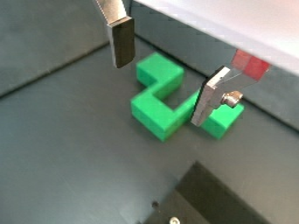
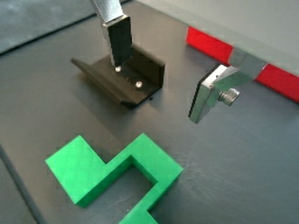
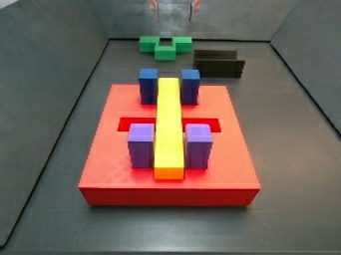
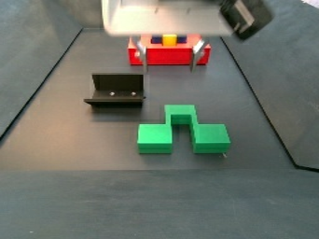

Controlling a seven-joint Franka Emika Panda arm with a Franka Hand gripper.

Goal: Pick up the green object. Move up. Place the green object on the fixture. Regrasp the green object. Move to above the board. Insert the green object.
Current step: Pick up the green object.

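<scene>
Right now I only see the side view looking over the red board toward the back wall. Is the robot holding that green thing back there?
Observer: No. In both wrist views the gripper is open and its fingers are empty, hanging clear of the green object.
Operator: Does the green piece touch the dark bracket beside it?
Observer: No. In a side view it lies flat on the floor, clearly apart from the fixture.
Operator: What shape is it?
Observer: Seen from above it is a U: a middle block with two ends stepping out to the same side.
</scene>
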